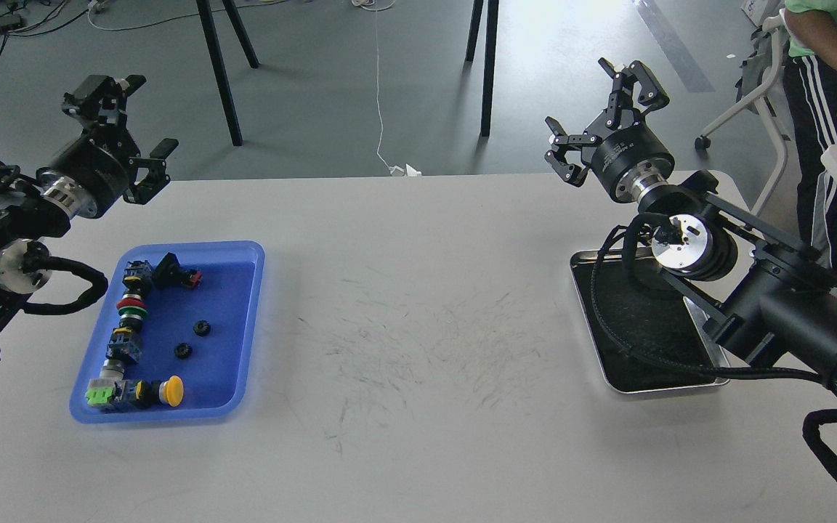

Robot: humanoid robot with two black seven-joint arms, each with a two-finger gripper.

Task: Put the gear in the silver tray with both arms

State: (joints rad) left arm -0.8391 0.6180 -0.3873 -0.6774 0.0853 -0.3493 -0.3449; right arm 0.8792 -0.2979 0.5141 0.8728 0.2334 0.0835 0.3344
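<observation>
- The white table (pixel 418 436) carried everything.
- The silver tray (pixel 611 381) sat at its right, partly under the right arm.
- The blue tray (pixel 233 396) (at left) held two black gears (pixel 202 327).
- The left gripper (pixel 131 127) and right gripper (pixel 600 109) hung spread apart, holding nothing.

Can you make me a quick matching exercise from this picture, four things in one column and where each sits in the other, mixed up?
Column one:
1. blue tray
2. silver tray
3. yellow push button
4. left tool

Column two:
A. under the right arm, on the table's right side
B. raised beyond the table's far left corner, open
C. near end of the blue tray
D. on the table's left side, holding small parts

Pairs: 1-D, 2-A, 3-C, 4-B
</observation>
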